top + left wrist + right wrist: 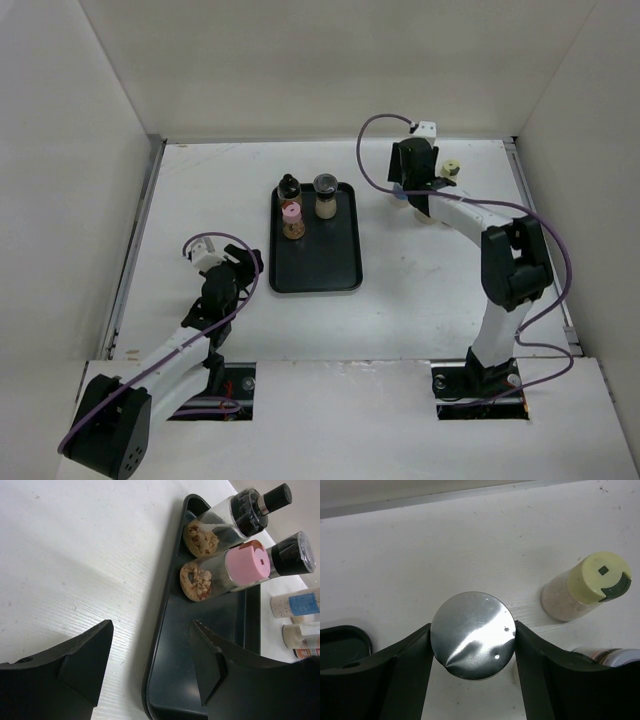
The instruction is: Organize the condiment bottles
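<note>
**Item: silver-lidded jar** (pixel 472 639)
- Location: centre of the right wrist view, upright on the white surface (pixel 445 540). In the top view it is hidden under the arm, upper right of centre.
- Hold: the right gripper (pixel 472 630) pinches it, one finger against each side of the round lid. Its body cannot be seen from here.
- Handling (judged): small, light and rigid. The polished metal lid looks slippery, and a grip on the lid alone could slip or twist. A hold lower down, on the body under the lid, should be surer. If the body is glass, it needs to be set down gently.

**Neighbours**
- Cream-lidded bottle (pixel 600 577): upper right of the same view, upright, apart from the jar.
- Another jar (pixel 615 656): lower right edge, partly hidden by a finger, so a lift should be straight up.

**Already on the black tray** (pixel 340 270), centre of the top view, all at its far end:
- Black-capped bottle (pixel 289 183)
- Pink-lidded bottle (pixel 291 212), just below it
- Dark-lidded jar (pixel 325 186), beside them to the right

The lower half of the tray is bare.

**Left gripper** (pixel 150 630): spread and holding nothing, over the tray's left rim.
</note>
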